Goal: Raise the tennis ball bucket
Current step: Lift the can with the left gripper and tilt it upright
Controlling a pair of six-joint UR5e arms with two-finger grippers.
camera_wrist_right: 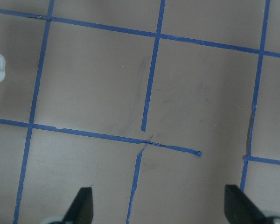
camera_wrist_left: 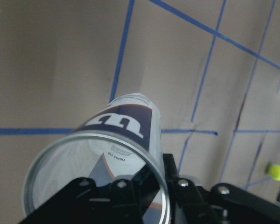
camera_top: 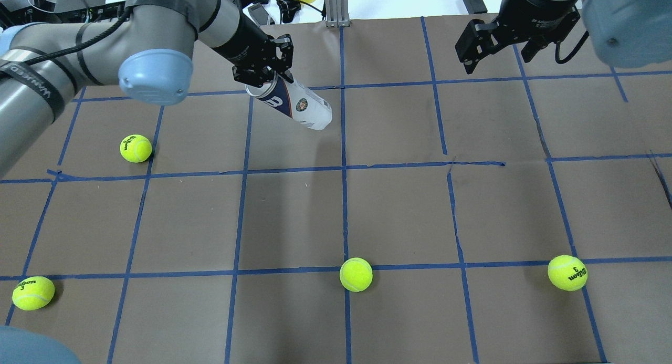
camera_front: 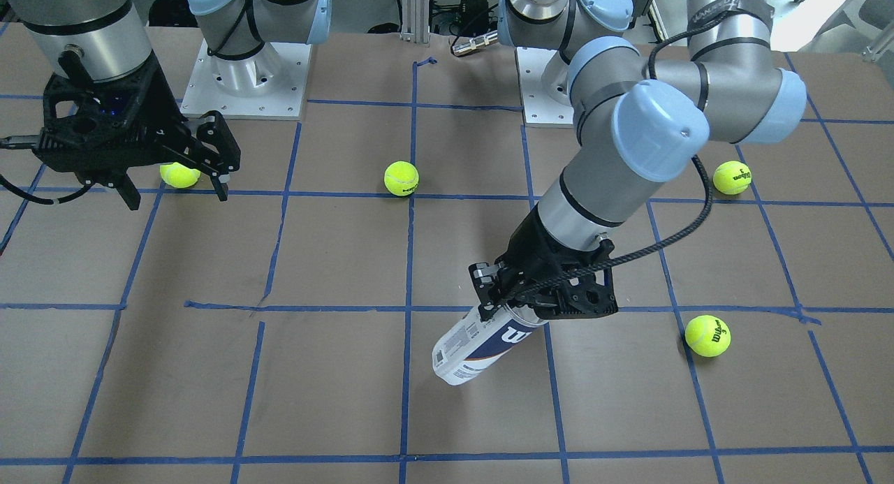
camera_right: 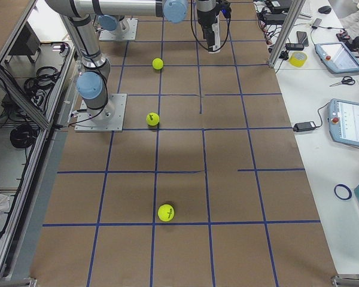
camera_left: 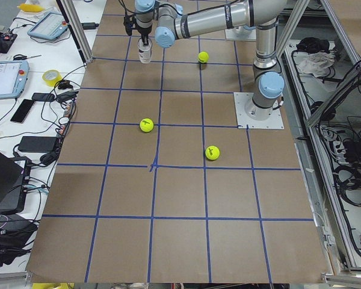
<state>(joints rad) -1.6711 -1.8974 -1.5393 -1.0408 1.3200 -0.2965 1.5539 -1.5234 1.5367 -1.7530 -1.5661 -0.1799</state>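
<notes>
The tennis ball bucket (camera_top: 296, 104) is a clear tube with a white and navy label. My left gripper (camera_top: 262, 76) is shut on its open rim end and holds it off the table, with the closed end hanging down. In the front view the tube (camera_front: 475, 344) hangs below the left gripper (camera_front: 504, 308). The left wrist view looks down the tube (camera_wrist_left: 126, 126) from its rim. My right gripper (camera_top: 496, 59) is open and empty, hovering at the far right, apart from the tube. It also shows open in the front view (camera_front: 178, 194) and in the right wrist view (camera_wrist_right: 158, 210).
Several yellow-green tennis balls lie loose on the brown paper: one left (camera_top: 136, 148), one near left (camera_top: 33, 293), one near middle (camera_top: 356, 274), one near right (camera_top: 567, 272). Blue tape lines grid the table. Both arm bases (camera_front: 244, 79) stand at the robot's edge.
</notes>
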